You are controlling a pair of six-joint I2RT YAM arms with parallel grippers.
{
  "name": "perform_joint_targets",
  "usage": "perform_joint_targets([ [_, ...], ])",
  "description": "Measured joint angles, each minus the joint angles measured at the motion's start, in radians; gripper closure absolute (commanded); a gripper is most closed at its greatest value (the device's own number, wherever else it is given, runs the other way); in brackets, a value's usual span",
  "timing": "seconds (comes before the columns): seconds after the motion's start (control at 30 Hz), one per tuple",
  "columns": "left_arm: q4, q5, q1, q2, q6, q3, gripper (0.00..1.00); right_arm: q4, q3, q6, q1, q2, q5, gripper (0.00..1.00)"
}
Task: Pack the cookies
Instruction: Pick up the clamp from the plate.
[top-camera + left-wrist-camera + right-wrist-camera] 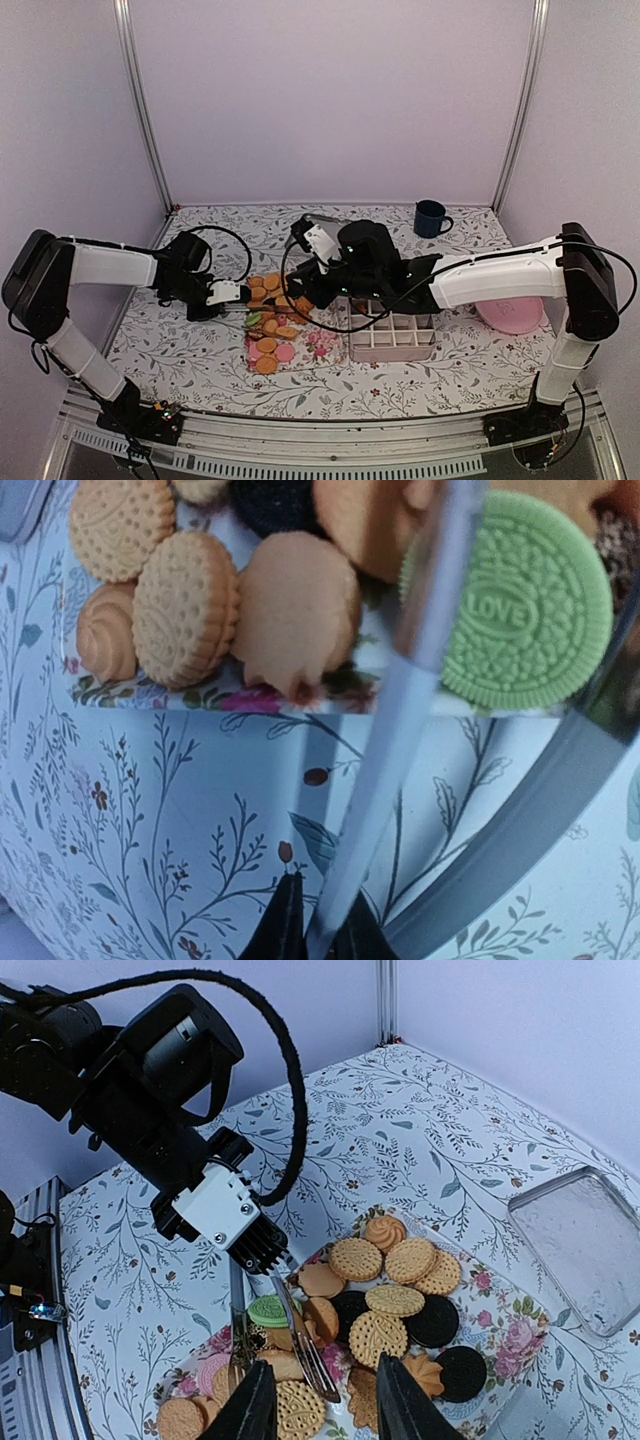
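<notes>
**Tongs down over the green cookie**

Clenched on a pair of metal tongs (300,1345) with the left gripper (268,1255), not on any biscuit directly. A sensible choice, probably, for lifting thin flat discs out of a crowded pile without nudging the neighbours. Blades angled down into the flowered tray (505,1340) and set either side of the green cookie (525,600), one crossing its left edge, the other curving past its right. Bracketed for certain; pinched or not, impossible to tell from here.

Over on the other side, hovering above the same tray with the right gripper (325,1405). Fingers (250,1405) partly open, nothing between them. Looks like standing by, out of the tongs' way.

As for the cookies (395,1300), heaped on that tray, mostly golden, a few dark, some pink, right under and just beyond the tong tips. Just to the right of the tray, a divided box (392,352), the likely destination. Early days in the packing, judging by the full pile.
</notes>
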Motion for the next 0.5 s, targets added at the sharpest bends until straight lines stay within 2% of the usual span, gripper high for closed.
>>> perform_joint_targets([
  [0.27, -0.026, -0.049, -0.027, -0.021, 0.029, 0.006, 1.0, -0.003, 0.0, 0.0, 0.0, -0.011, 0.0, 0.66],
  [0.5, -0.048, -0.117, -0.084, -0.124, 0.065, -0.005, 1.0, -0.003, 0.0, 0.0, 0.0, -0.011, 0.0, 0.66],
])
